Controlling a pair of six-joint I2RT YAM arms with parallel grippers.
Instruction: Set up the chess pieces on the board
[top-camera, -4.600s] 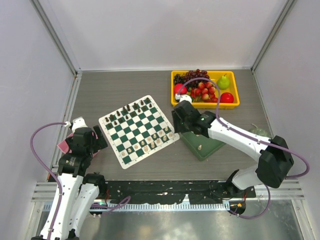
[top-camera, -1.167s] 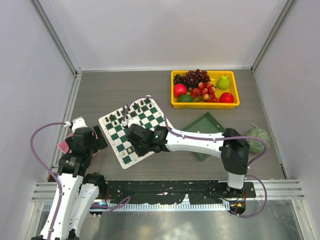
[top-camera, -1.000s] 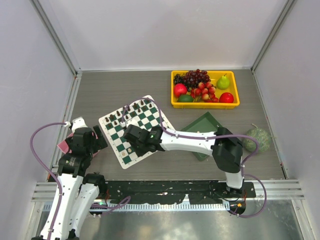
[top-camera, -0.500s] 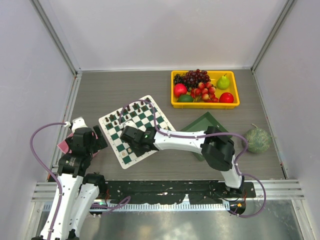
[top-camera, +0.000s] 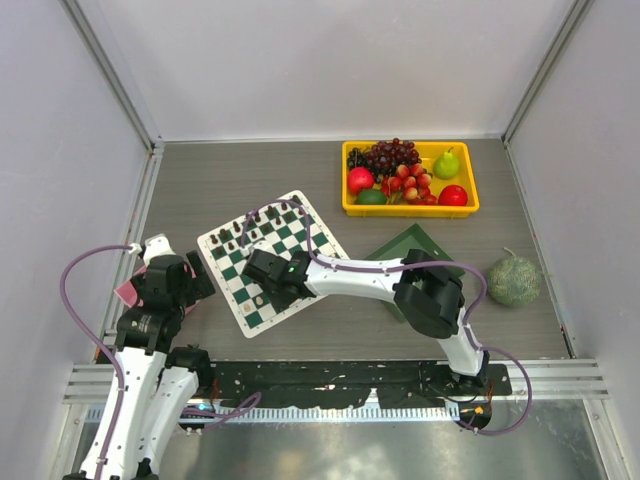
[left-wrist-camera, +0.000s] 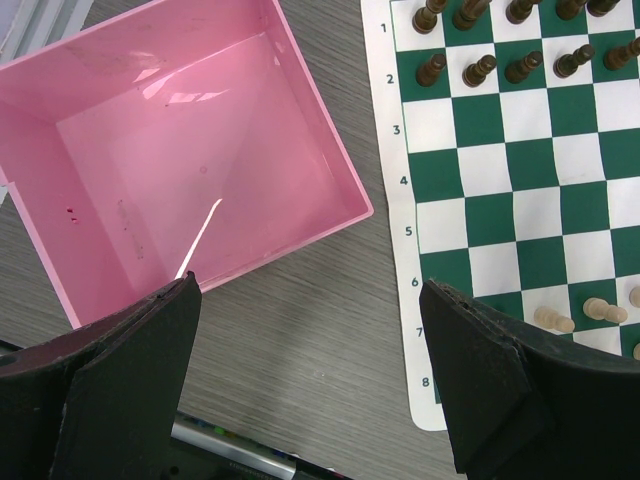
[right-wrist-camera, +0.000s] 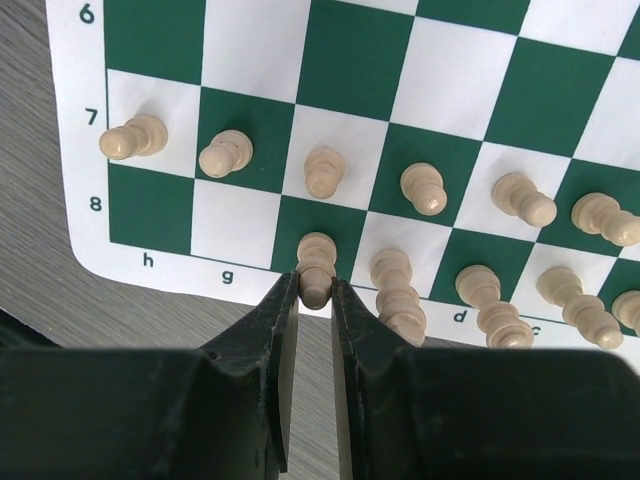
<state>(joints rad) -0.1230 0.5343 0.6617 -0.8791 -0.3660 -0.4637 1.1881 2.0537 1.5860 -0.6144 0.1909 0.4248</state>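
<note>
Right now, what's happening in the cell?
The right gripper is reaching across the board, shut on a cream chess piece standing on f8 in the back row. Squares g8 and h8 beside it are bare. The left gripper hangs open by the pink bin, holding nothing.

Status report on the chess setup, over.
Right gripper shut on cream piece at board edge. Left gripper open, beside pink box. Neighbouring piece close alongside.
</note>
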